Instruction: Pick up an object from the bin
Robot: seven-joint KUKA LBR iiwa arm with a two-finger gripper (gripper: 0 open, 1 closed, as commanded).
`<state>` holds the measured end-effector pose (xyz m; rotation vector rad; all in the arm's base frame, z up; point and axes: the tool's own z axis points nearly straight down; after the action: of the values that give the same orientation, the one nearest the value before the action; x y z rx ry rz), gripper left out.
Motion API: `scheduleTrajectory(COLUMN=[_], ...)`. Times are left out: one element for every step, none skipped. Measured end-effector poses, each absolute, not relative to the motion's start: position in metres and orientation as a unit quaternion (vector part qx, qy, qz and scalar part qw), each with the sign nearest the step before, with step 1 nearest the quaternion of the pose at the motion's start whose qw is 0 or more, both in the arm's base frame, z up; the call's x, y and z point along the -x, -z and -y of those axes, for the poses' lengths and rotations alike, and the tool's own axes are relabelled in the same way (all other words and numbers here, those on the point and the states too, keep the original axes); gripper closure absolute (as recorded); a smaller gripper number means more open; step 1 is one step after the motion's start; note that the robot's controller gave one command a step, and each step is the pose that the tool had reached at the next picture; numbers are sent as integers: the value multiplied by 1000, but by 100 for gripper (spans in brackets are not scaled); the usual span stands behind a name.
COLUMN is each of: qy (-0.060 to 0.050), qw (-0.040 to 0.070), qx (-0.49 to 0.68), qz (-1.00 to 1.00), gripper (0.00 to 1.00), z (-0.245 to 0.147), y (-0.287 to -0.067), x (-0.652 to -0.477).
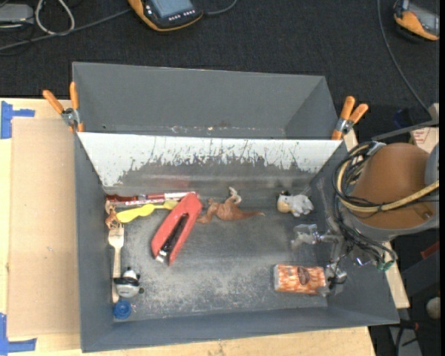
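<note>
I see the orange patterned packet point(300, 279) lying flat at the near right of the bin point(208, 102), its long axis running left to right. The gripper point(335, 273) is at its right end, partly hidden under cables point(350, 175); open or closed, I cannot tell. The grey floor is speckled

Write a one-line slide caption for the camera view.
The gripper next to an orange packet at the bin's front right; a red stapler lies left.

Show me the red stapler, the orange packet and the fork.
red stapler point(176, 227), camera view, middle of its top.
orange packet point(298, 279), camera view, centre of its face.
fork point(117, 256), camera view, its handle.
</note>
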<state>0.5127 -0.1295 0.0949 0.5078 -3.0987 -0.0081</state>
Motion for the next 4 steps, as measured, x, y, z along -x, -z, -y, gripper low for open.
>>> scheduleTrajectory(qy=[2, 3, 3, 5], qw=[0, 0, 0, 3], qx=[-145, -154, -155, -156], qz=[989, 988, 988, 988], gripper=[0, 100, 100, 100], z=[127, 125, 124, 115], y=[-75, -70, -70, -135], x=[-496, -486, -486, -481])
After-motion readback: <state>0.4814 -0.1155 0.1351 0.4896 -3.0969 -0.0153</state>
